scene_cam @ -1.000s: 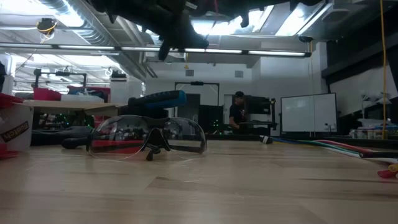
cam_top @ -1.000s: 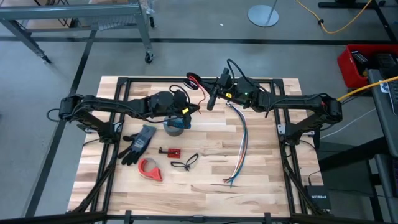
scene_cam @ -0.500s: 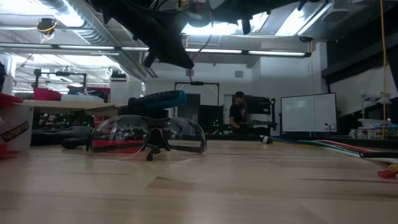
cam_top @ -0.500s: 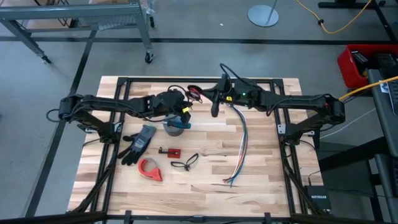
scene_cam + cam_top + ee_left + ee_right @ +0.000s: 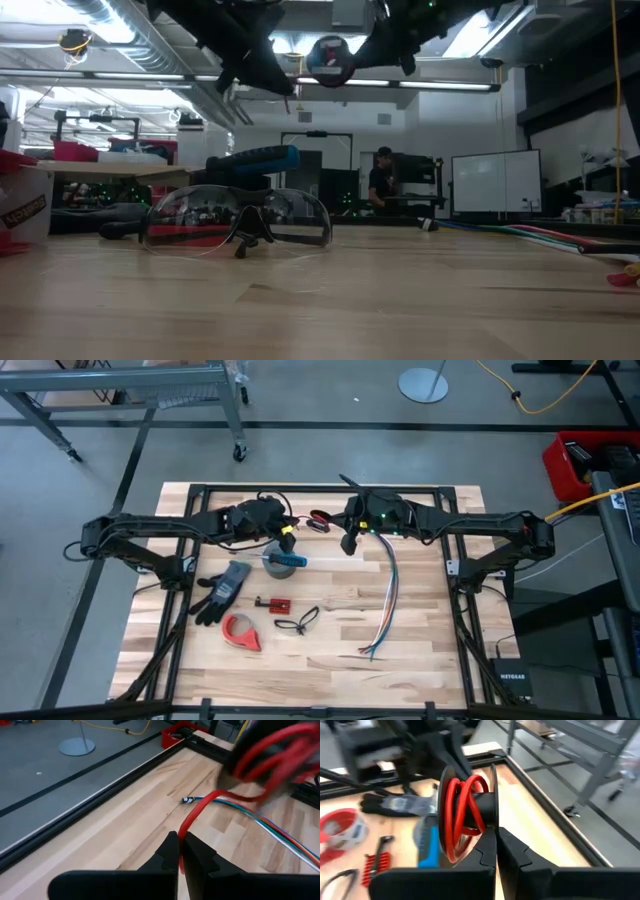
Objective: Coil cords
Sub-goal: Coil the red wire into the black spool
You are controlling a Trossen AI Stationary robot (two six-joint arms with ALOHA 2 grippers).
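**Both grippers meet on the red cord above the far edge of the table**

Since a second ago the left gripper (image 5: 287,530) has pulled back from over the tape roll toward the far side of the table, and the right gripper (image 5: 347,540) has come down, so the red cord (image 5: 319,520) now hangs between the two instead of trailing up past the right wrist.

Left gripper fingers (image 5: 170,855) are pressed together on a single strand of the red cord (image 5: 197,812), which rises from them to the coil. Right gripper (image 5: 496,851) has its fingers closed on the rim of the black spool that several red loops (image 5: 462,817) wind around. In the low view the coil (image 5: 329,58) is held clear of the table, high up between the two dark arms.

Both arms reach in from their sides, stretched nearly level along the far edge of the wooden table (image 5: 430,650), wrists turned inward toward each other.

Below the left gripper lies the grey tape roll (image 5: 281,565) with a blue-handled tool (image 5: 290,559) across it. Nearer the front lie a dark work glove (image 5: 224,590), a red tape roll (image 5: 241,631), a small red clip-like part (image 5: 272,603) and safety glasses (image 5: 298,622). A multicoloured wire bundle (image 5: 388,605) runs down the table from under the right gripper.
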